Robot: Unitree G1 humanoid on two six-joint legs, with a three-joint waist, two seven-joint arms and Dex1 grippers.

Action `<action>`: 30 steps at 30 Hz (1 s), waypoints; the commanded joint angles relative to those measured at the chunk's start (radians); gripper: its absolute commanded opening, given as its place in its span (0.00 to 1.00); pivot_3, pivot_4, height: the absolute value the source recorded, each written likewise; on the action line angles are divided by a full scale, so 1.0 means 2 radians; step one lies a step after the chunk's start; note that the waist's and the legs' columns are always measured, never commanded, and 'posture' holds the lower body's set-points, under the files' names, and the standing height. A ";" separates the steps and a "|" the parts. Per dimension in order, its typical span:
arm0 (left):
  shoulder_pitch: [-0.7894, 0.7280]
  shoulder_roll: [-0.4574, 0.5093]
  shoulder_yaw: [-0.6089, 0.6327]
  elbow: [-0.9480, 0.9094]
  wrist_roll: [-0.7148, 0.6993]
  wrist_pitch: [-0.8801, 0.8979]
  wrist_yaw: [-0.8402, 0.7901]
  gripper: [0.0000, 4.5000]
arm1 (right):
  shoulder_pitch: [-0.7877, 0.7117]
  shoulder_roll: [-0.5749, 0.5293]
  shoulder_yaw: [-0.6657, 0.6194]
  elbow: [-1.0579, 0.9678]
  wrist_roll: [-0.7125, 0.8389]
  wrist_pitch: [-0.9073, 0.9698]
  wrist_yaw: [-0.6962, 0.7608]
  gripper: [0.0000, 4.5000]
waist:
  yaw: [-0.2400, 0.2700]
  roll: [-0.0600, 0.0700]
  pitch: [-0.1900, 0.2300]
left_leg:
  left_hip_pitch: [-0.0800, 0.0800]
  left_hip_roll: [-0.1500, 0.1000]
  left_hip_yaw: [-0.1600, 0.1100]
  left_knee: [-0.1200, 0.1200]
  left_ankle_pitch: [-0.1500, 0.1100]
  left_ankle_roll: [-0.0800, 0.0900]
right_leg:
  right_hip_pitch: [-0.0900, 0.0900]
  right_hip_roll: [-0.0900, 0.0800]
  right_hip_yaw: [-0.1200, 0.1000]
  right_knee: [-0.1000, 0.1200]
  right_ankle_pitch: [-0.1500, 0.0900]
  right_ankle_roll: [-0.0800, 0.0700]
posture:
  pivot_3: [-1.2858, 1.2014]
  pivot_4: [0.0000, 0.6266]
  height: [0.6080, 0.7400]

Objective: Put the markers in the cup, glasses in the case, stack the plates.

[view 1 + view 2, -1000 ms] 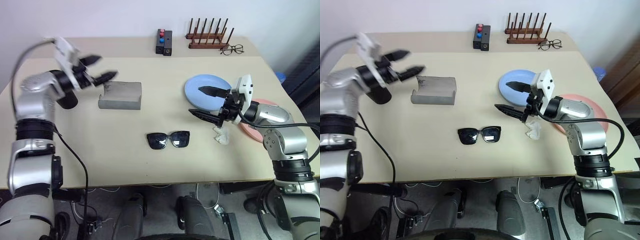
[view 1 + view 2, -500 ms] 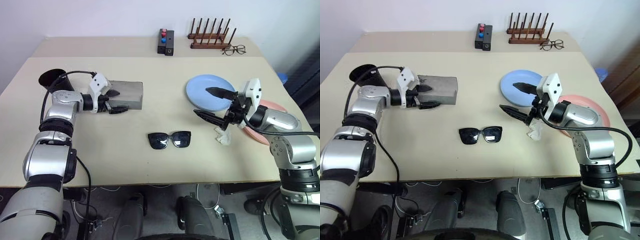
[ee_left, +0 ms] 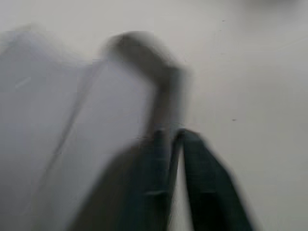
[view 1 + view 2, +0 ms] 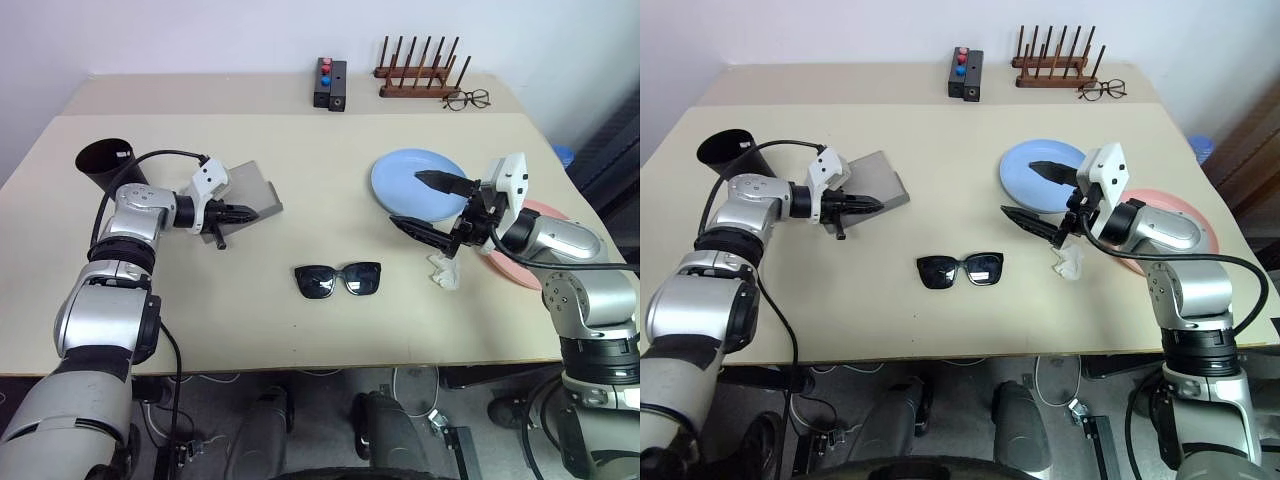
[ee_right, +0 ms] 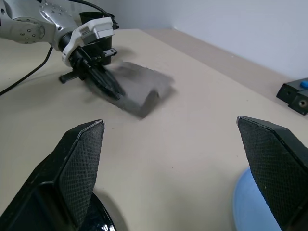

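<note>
The grey case (image 4: 247, 189) lies at the left of the table, turned askew with one side lifted. My left gripper (image 4: 246, 212) is shut on its near edge; the left wrist view shows the closed fingers (image 3: 159, 159) against the grey case (image 3: 110, 96). The black cup (image 4: 103, 160) stands just behind that arm. The black glasses (image 4: 338, 279) lie in the middle of the table, touched by nothing. My right gripper (image 4: 407, 198) hangs open above the near edge of the light blue plate (image 4: 410, 170). The pink plate (image 4: 543, 209) lies under the right arm. The markers are out of view.
A crumpled white scrap (image 4: 443, 272) lies beside the right gripper. At the back stand a black box with red and blue knobs (image 4: 328, 84), a wooden peg rack (image 4: 420, 76) and wire-framed spectacles (image 4: 464, 98).
My left gripper has come down from above the table to the case and shut on its edge, and the case has turned and tipped. The right arm has kept still.
</note>
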 commanded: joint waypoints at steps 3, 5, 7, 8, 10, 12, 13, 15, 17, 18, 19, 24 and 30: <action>-0.009 0.007 0.011 -0.011 -0.004 0.006 -0.019 0.01 | -0.017 0.001 -0.004 -0.001 0.005 -0.010 0.005 1.00 | 0.000 0.000 0.000 | 0.000 0.000 0.000 0.000 0.000 0.000 | 0.000 0.000 0.000 0.000 0.000 0.000 | 0.52 0.24 1.00; -0.010 0.007 0.015 -0.016 -0.009 0.012 -0.030 0.01 | -0.018 0.002 -0.003 0.000 0.004 -0.010 0.006 1.00 | 0.000 0.000 0.000 | 0.000 0.000 0.000 0.000 0.000 0.000 | 0.000 0.000 0.000 0.000 0.000 0.000 | 0.52 0.24 1.00; -0.012 0.007 0.021 -0.023 -0.019 0.026 -0.050 0.01 | -0.018 0.003 -0.001 0.000 0.004 -0.011 0.007 1.00 | 0.000 0.000 0.000 | 0.000 0.000 0.000 0.000 0.000 0.000 | 0.000 0.000 0.000 0.000 0.000 0.000 | 0.52 0.24 1.00; -0.013 0.008 0.024 -0.029 -0.025 0.037 -0.067 0.01 | -0.018 0.003 -0.001 0.000 0.003 -0.011 0.007 1.00 | 0.000 0.000 0.000 | 0.000 0.000 0.000 0.000 0.000 0.000 | 0.000 0.000 0.000 0.000 0.000 0.000 | 0.52 0.24 1.00; -0.014 0.018 0.021 -0.048 -0.032 0.077 -0.121 0.01 | -0.018 0.003 -0.001 0.000 0.003 -0.011 0.007 1.00 | 0.000 0.000 0.000 | 0.000 0.000 0.000 0.000 0.000 0.000 | 0.000 0.000 0.000 0.000 0.000 0.000 | 0.52 0.24 1.00; 0.001 0.038 0.004 -0.092 -0.054 0.117 -0.168 0.01 | -0.017 0.002 -0.002 0.001 0.003 -0.012 0.008 1.00 | -0.001 0.000 0.000 | 0.000 0.000 0.000 0.000 0.000 0.000 | 0.000 0.000 0.000 0.000 0.000 0.000 | 0.52 0.24 1.00; 0.016 0.054 -0.015 -0.131 -0.082 0.146 -0.178 0.01 | -0.016 0.001 -0.003 0.001 0.004 -0.012 0.009 1.00 | -0.001 0.000 0.000 | 0.000 0.000 0.000 0.000 0.000 0.000 | 0.000 0.000 0.000 0.000 0.000 0.000 | 0.52 0.24 1.00; 0.047 0.090 -0.055 -0.207 -0.142 0.200 -0.183 0.01 | -0.016 0.000 -0.004 0.000 0.004 -0.011 0.008 1.00 | -0.005 0.000 0.000 | 0.000 0.000 0.000 0.000 0.000 0.000 | 0.000 0.000 0.000 0.000 0.000 0.000 | 0.52 0.24 1.00; 0.091 0.160 -0.110 -0.316 -0.220 0.258 -0.183 0.01 | -0.016 0.000 -0.003 -0.003 0.005 -0.009 0.007 1.00 | -0.009 0.001 0.000 | 0.000 0.001 0.000 -0.001 0.000 0.000 | 0.000 0.000 0.000 0.000 0.000 0.000 | 0.52 0.24 1.00; 0.109 0.191 -0.131 -0.358 -0.248 0.276 -0.183 0.01 | -0.016 0.001 -0.003 -0.004 0.005 -0.008 0.007 1.00 | -0.011 0.001 0.001 | 0.000 0.001 0.000 -0.001 0.000 0.000 | -0.001 0.000 0.000 0.000 0.000 0.000 | 0.52 0.24 1.00; 0.123 0.220 -0.150 -0.391 -0.264 0.292 -0.183 0.01 | -0.017 0.001 -0.002 -0.005 0.005 -0.007 0.006 1.00 | -0.012 0.001 0.001 | 0.000 0.001 0.000 -0.001 0.000 0.000 | -0.001 0.000 0.001 0.000 0.000 0.000 | 0.52 0.24 1.00; 0.164 0.264 -0.155 -0.464 -0.301 0.322 -0.183 0.01 | -0.022 0.004 0.002 -0.004 0.004 -0.006 0.004 1.00 | 0.000 0.002 0.001 | 0.000 0.001 -0.001 -0.001 0.000 0.000 | -0.001 0.000 0.001 0.000 -0.001 -0.003 | 0.52 0.24 1.00; 0.212 0.271 -0.134 -0.510 -0.298 0.308 -0.183 0.01 | -0.028 0.004 0.005 -0.001 0.004 -0.006 0.004 1.00 | 0.000 0.002 0.001 | -0.001 0.001 0.000 -0.001 0.000 0.000 | -0.001 -0.002 0.001 -0.001 -0.002 -0.003 | 0.52 0.24 1.00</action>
